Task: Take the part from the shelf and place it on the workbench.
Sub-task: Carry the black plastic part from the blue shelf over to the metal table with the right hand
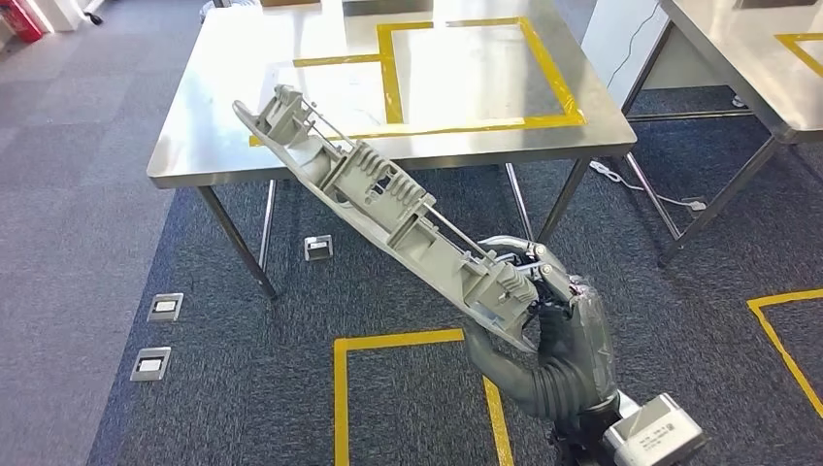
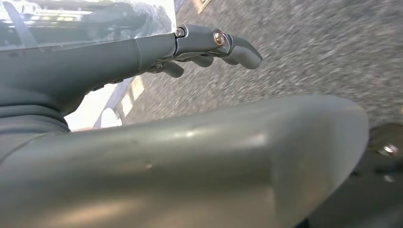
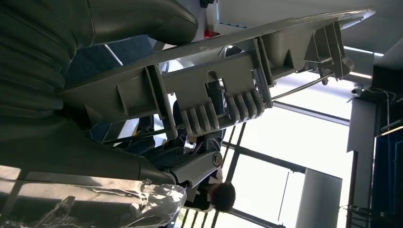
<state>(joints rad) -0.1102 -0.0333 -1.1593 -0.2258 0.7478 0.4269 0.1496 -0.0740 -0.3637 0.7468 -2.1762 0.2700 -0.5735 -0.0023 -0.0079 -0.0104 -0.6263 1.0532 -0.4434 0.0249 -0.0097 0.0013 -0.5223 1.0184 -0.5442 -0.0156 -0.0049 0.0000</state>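
right hand [image 1: 543, 320] grips long grey part [image 1: 378, 189] before workbench [image 1: 194, 146].

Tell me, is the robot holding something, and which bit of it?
Yes. The right hand grips the long grey plastic part by its near end; the far end sticks out over the workbench edge. The left hand holds nothing.
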